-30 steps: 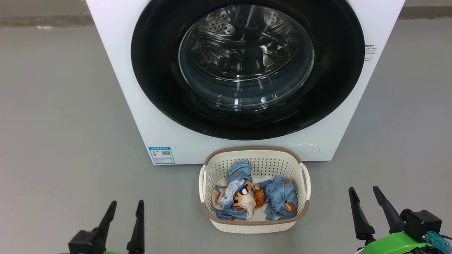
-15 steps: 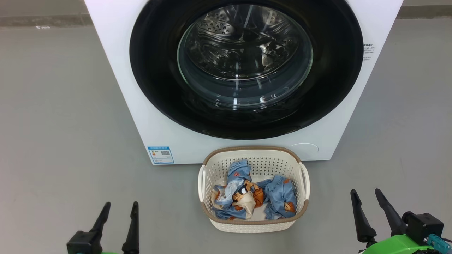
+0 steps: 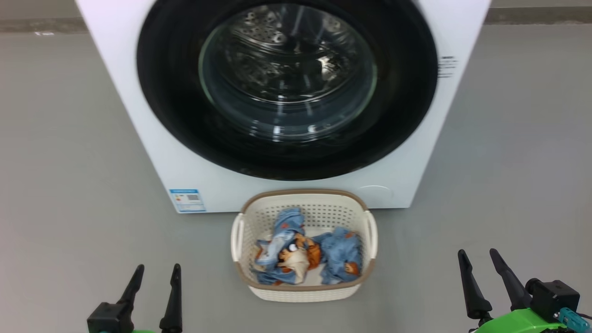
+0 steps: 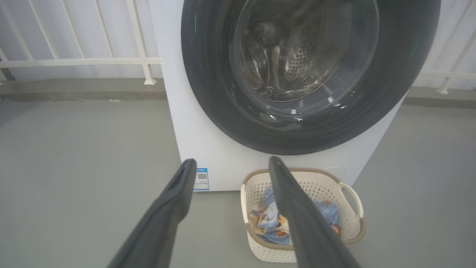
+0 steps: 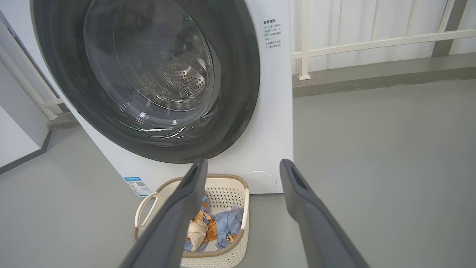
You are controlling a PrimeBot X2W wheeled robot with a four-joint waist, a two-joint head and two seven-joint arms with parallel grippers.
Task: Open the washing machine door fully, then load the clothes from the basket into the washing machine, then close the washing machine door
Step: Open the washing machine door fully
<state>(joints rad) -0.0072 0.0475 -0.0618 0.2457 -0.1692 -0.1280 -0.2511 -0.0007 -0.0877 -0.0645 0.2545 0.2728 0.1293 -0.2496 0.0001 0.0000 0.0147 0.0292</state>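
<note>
In the head view, the washing machine door [image 3: 162,92] is seen shut on the washing machine [image 3: 152,157], the basket [image 3: 303,192] set just before it with the clothes [image 3: 337,249] inside, and the left gripper [image 3: 158,267] and right gripper [image 3: 476,252] held wide and empty, well short of both. In the left wrist view, a grip point on the glossy rim cannot be told, so a slip is risked. In the right wrist view, the basket could be knocked by a reaching arm
</note>
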